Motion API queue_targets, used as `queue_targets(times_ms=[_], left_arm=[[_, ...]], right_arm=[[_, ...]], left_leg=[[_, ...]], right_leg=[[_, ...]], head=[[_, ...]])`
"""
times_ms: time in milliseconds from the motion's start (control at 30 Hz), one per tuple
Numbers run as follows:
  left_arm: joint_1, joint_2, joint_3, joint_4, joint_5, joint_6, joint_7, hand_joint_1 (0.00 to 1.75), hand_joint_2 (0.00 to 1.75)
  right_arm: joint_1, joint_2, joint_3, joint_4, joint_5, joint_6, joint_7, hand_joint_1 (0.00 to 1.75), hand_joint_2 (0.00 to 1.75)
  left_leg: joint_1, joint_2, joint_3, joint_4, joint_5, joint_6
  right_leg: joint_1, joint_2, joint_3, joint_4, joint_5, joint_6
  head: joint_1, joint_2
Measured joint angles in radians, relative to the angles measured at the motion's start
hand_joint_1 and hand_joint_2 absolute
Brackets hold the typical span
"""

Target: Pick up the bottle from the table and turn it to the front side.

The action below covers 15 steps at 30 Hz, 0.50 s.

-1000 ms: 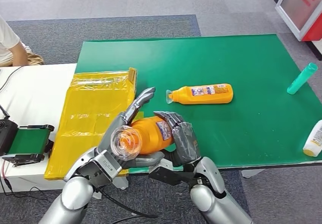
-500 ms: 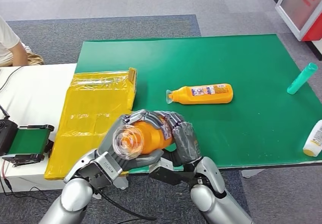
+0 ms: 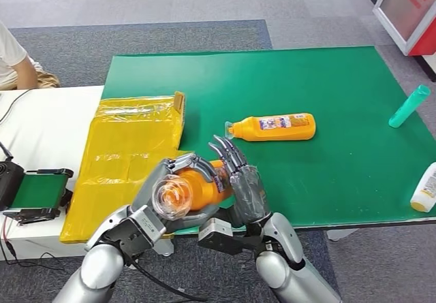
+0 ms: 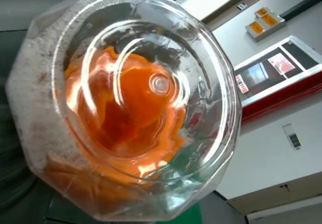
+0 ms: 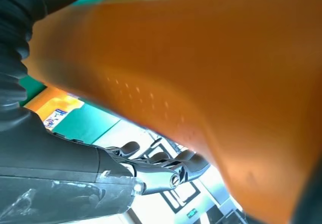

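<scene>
An orange bottle (image 3: 204, 186) hangs just above the near edge of the green mat (image 3: 334, 167), its clear cap (image 3: 172, 195) pointing back at me. My left hand (image 3: 157, 197) grips it near the neck, with fingers wrapped over the top. The left wrist view looks straight into the clear cap (image 4: 125, 103). My right hand (image 3: 246, 188) is at the bottle's far end with its fingers (image 3: 227, 152) raised and spread, off the bottle. In the right wrist view the orange body (image 5: 197, 68) passes close by, and the straightened fingers (image 5: 159, 169) stand apart from it.
A second orange bottle (image 3: 275, 127) lies on the mat's middle. A teal bottle (image 3: 409, 105) and a white bottle (image 3: 426, 188) lie at the right edge. A yellow bag (image 3: 129, 150) lies on the left, beside a small conveyor (image 3: 36, 194). A person (image 3: 13, 61) sits at far left.
My left hand's fingers closed over the bottle. My right hand's fingers, wrapped on it before, have lifted off and spread. The bottle stayed in place.
</scene>
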Motion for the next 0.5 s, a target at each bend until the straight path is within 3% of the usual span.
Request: queue_targets(times_ms=[300,500], left_arm=[[0.023,0.006,0.007,-0.012,-0.041,0.05,-0.012,1.75,1.75],[0.047,0.019,0.057,-0.042,-0.282,0.213,0.006,1.75,1.75]], right_arm=[[0.005,0.0,-0.003,-0.006,-0.021,-0.003,0.009,0.0,1.75],[0.022,-0.001,-0.063,-0.028,-0.033,-0.033,0.029,0.0,1.75]], left_leg=[[0.0,0.0,0.0,0.0,0.0,0.0],[0.0,0.0,0.0,0.0,0.0,0.0]], right_leg=[[0.0,0.0,0.0,0.0,0.0,0.0],[0.0,0.0,-0.001,0.0,0.0,0.0]], head=[[0.0,0.0],[0.0,0.0]])
